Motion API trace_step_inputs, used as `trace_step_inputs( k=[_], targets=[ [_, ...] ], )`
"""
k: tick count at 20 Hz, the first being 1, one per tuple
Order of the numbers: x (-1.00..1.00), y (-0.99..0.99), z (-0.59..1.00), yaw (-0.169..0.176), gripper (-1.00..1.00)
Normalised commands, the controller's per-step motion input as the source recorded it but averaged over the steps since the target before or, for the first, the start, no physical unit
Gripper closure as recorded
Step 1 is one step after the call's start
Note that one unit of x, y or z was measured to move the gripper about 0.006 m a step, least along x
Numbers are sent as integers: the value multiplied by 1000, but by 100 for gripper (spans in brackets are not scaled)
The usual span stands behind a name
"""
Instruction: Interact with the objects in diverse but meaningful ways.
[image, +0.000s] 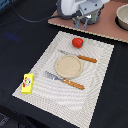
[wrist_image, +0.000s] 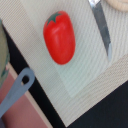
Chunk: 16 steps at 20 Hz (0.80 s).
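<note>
Gripper (image: 83, 22) hangs above the far edge of the woven placemat (image: 100, 75), fingers wide open with a visible gap, holding and touching nothing; the red tomato (image: 77, 42) lies on the mat just below it, near the knife (image: 80, 56) and round tan plate (image: 68, 66). The yellow box (image: 27, 83) sits at the mat's corner on the exterior view's left. In the wrist view the fingers don't show; the grey saucepan handle (wrist_image: 17, 90) is cut off at the frame edge, the pan barely visible.

Glossy plastic tomato (wrist_image: 59, 37) on woven matt placemat (wrist_image: 87, 65); knife (wrist_image: 101, 25) blade metal-looking.
</note>
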Motion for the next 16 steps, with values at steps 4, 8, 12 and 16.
trace_step_inputs(
  k=[4,8,12,16],
  targets=[
    [46,-53,-231,-171,-100],
    [0,0,-314,-141,-100],
    [-61,5,-401,-119,-100],
    [-117,95,-439,-72,-100]
  ],
)
